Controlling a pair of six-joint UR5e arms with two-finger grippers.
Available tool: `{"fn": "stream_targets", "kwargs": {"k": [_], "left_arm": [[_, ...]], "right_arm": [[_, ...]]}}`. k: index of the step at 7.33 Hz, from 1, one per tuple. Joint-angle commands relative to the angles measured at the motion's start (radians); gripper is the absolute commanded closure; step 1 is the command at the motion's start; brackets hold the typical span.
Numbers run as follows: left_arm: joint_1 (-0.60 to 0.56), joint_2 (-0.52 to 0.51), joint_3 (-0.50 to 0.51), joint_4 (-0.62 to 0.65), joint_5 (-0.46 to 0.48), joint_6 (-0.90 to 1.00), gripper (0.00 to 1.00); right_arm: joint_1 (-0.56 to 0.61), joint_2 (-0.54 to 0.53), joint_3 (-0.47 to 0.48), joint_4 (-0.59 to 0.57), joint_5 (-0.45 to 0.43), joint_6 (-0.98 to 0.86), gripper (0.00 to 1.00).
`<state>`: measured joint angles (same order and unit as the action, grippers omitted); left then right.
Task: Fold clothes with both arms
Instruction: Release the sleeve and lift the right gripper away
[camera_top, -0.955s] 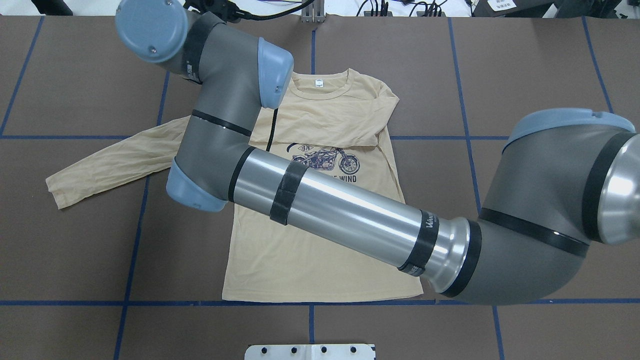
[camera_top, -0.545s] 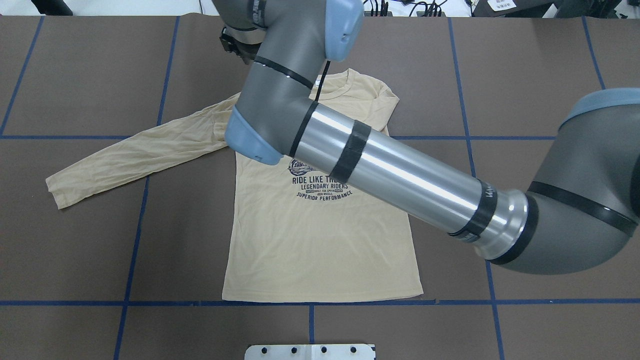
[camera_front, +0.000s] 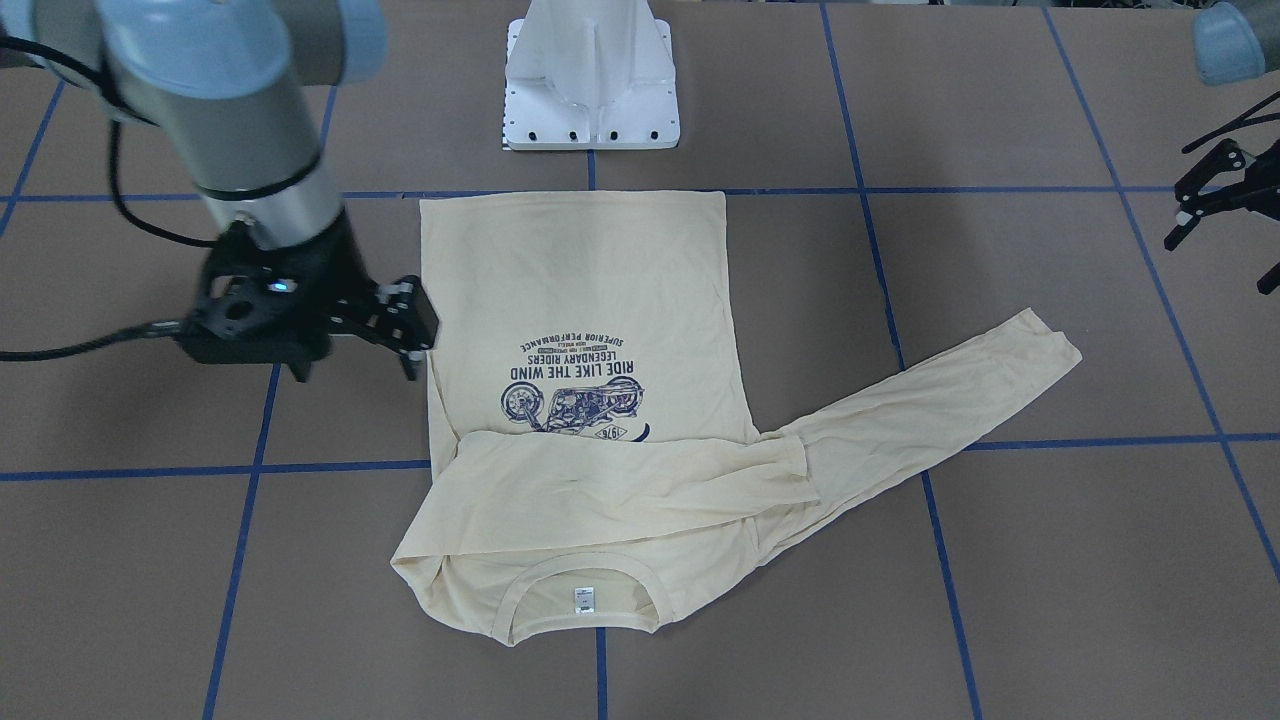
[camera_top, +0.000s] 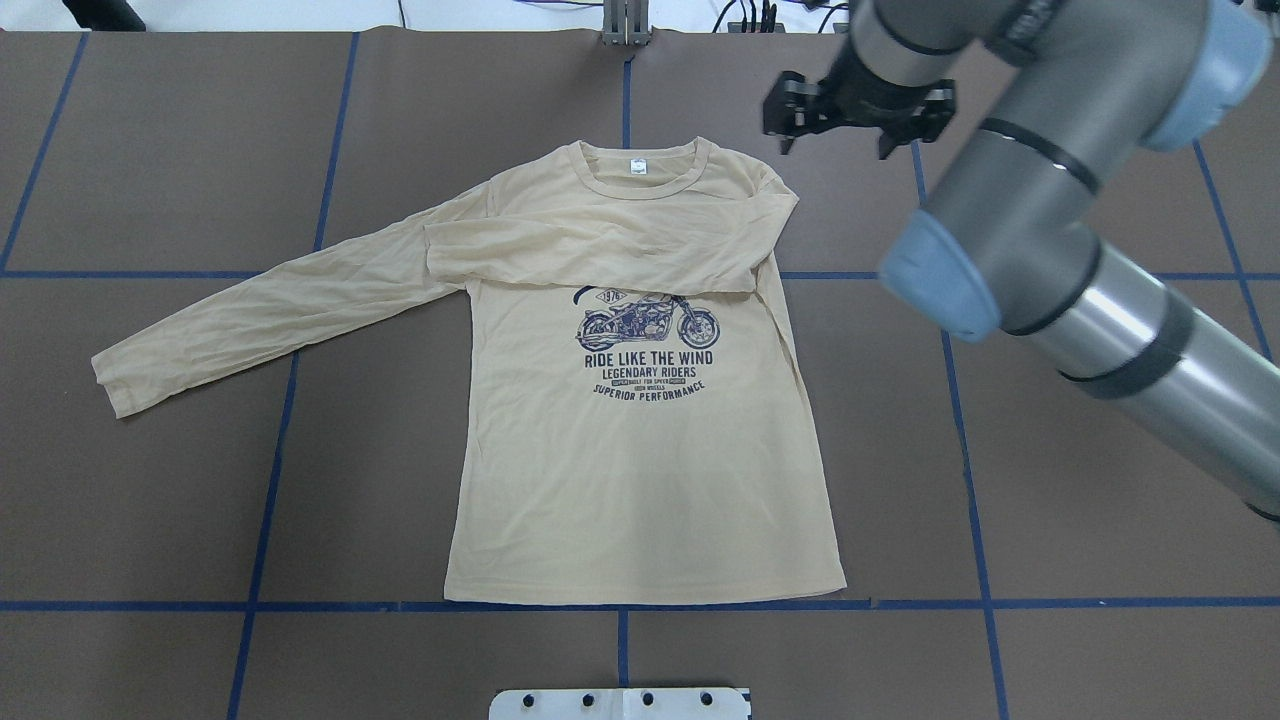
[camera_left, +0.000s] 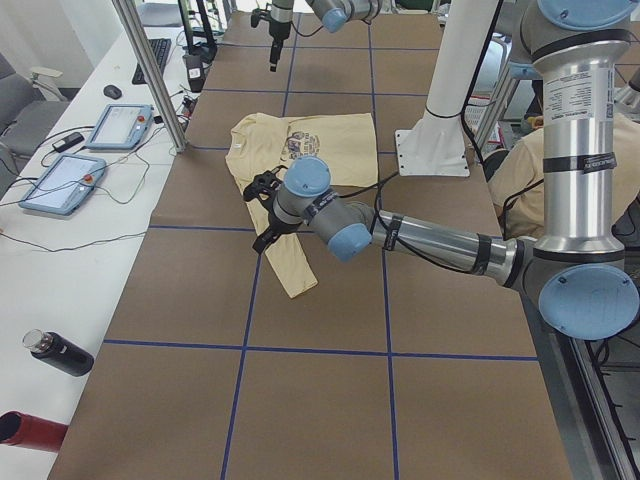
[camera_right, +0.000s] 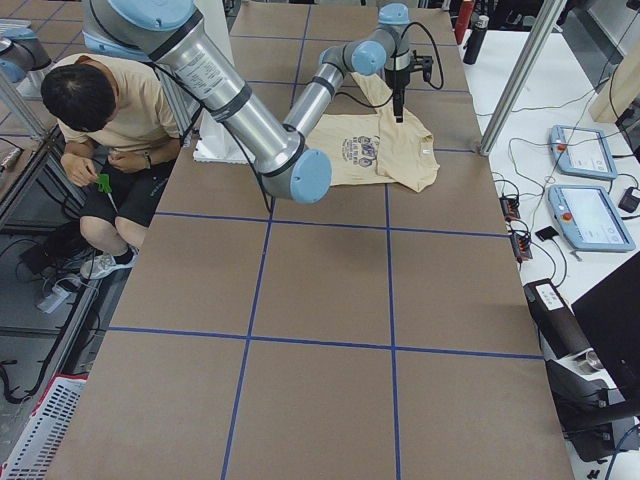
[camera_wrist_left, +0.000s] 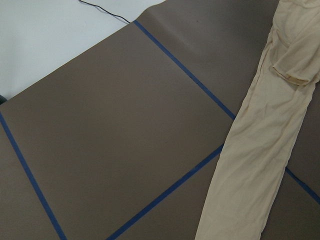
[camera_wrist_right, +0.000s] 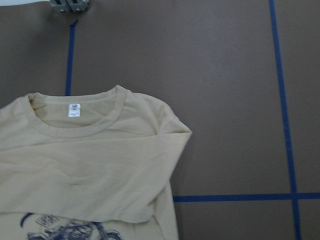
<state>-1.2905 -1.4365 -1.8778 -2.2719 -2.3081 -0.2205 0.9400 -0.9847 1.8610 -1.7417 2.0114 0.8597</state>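
Note:
The cream long-sleeved shirt (camera_top: 640, 480) lies flat, front up, collar and tag (camera_top: 633, 168) toward the far edge. One sleeve (camera_top: 600, 250) is folded across the chest above the motorcycle print. The other sleeve (camera_top: 250, 320) stretches out over the table. My right gripper (camera_top: 834, 150) hangs open and empty above bare table, just beyond the shirt's folded shoulder; it also shows in the front-facing view (camera_front: 412, 335). My left gripper (camera_front: 1220, 262) is open and empty, off past the stretched sleeve's cuff (camera_front: 1050, 350). The left wrist view shows that sleeve (camera_wrist_left: 260, 150) and the folded sleeve's cuff.
Blue tape lines (camera_top: 960, 400) divide the brown table. The white pedestal base (camera_front: 590, 90) stands at the robot's edge near the shirt hem. A person (camera_right: 110, 120) sits beside the table. Tablets (camera_left: 100, 125) and a bottle (camera_left: 60, 352) lie on a side bench.
The right arm has swung off the shirt from the left half to the right, carrying its gripper past the collar. The shirt itself has not moved.

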Motion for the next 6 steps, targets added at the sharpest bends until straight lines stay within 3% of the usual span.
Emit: {"fn": "stream_targets", "kwargs": {"k": [1, 3, 5, 6], "left_arm": [[0.150, 0.060, 0.000, -0.188, 0.151, -0.257, 0.00], [0.229, 0.073, 0.000, -0.193, 0.260, -0.328, 0.00], [0.313, 0.077, 0.003, -0.192, 0.279, -0.428, 0.00], [0.373, 0.079, 0.020, -0.193, 0.345, -0.480, 0.00]], "right_arm": [[0.193, -0.347, 0.125, 0.074, 0.117, -0.390, 0.00], [0.398, -0.594, 0.066, 0.259, 0.290, -0.689, 0.00], [0.596, -0.759, 0.003, 0.271, 0.310, -0.981, 0.00], [0.662, -0.800, -0.011, 0.271, 0.305, -1.010, 0.00]]}}
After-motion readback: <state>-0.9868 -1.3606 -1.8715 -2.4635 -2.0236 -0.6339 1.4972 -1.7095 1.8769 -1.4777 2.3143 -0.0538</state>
